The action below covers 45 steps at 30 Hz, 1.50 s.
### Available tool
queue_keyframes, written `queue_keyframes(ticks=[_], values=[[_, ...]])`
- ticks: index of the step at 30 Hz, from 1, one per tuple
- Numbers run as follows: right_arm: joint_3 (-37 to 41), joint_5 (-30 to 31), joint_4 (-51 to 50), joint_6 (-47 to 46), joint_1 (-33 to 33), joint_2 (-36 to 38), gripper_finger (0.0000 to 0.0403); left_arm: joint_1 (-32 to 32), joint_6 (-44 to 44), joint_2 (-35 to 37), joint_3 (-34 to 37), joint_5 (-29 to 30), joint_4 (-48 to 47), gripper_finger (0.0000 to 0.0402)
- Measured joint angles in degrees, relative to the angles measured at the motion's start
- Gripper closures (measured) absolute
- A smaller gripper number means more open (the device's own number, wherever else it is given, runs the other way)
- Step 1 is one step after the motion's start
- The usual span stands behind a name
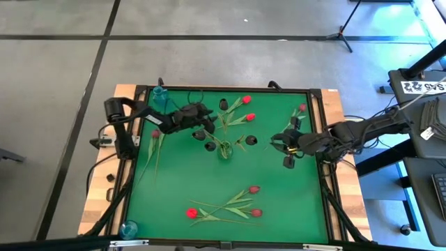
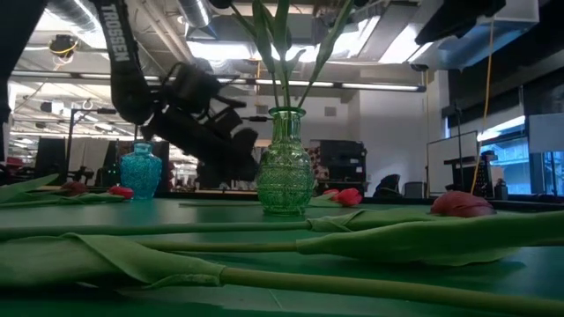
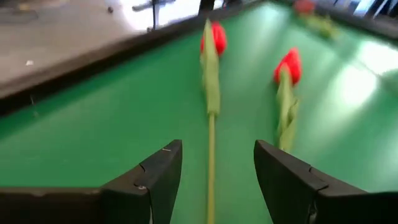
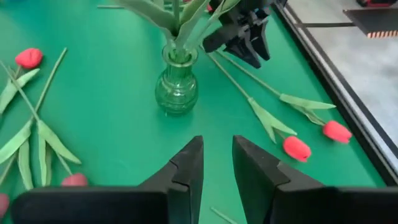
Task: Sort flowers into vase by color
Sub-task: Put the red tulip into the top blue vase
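A green glass vase [image 1: 224, 150] [image 2: 284, 167] [image 4: 176, 84] stands mid-table with green stems and dark tulip heads in it. Two red tulips [image 1: 247, 100] [image 1: 251, 117] lie flat on the mat behind it. My left gripper [image 1: 208, 125] [image 3: 217, 149] [image 4: 242, 34] is open and low at their stem ends. Its fingers stand on either side of one tulip's stem [image 3: 211, 124] without touching it; that tulip's red head [image 3: 214, 37] lies farther off. My right gripper [image 1: 286, 150] [image 4: 217, 165] hovers to the right of the vase, its fingers a narrow gap apart with nothing between them.
More tulips lie near the front edge [image 1: 230, 206], at the far right [image 1: 298, 115] and at the left [image 1: 155, 136]. A blue vase [image 1: 160, 97] [image 2: 141, 172] stands at the far left. A second blue vase [image 1: 129, 229] stands at the near left corner.
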<state>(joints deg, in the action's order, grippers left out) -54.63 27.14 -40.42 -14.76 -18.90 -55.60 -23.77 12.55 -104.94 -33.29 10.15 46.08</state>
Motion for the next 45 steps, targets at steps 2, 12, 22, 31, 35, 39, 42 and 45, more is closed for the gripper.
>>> queue_keyframes(ticks=[2,12,22,31,35,39,42,45], values=[[0.0,-0.32,0.48,-0.02,0.0,-0.88,0.0318,0.32,-0.46,-1.35,-1.04,0.15,-2.49,0.0206],[-0.07,-0.68,2.03,-0.03,0.11,-1.64,0.0318,1.16,0.79,-3.57,-4.58,5.44,-12.74,0.023],[-0.07,-0.64,3.76,0.87,0.13,-1.64,0.0318,2.78,2.41,-2.58,-4.96,7.3,-20.1,0.0361],[-0.07,-0.57,3.95,1.72,0.13,-1.64,0.0318,10.79,12.71,7.66,-4.63,12.82,-45.06,0.0397],[-0.07,0.36,3.93,2.97,0.13,-1.64,0.0318,13.75,18.93,14.63,-4.38,10.0,-60.0,0.0398],[-0.07,0.35,3.91,3.35,0.15,-1.64,0.0318,15.77,27.04,20.47,-4.27,7.05,-74.03,0.0385],[-0.07,0.35,3.95,3.67,0.15,-1.64,0.0318,17.4,31.0,23.24,-4.27,6.65,-81.27,0.0364],[-0.07,0.32,4.01,3.62,0.2,-1.64,0.0318,18.37,32.08,25.0,-4.27,5.04,-84.37,0.0336]])
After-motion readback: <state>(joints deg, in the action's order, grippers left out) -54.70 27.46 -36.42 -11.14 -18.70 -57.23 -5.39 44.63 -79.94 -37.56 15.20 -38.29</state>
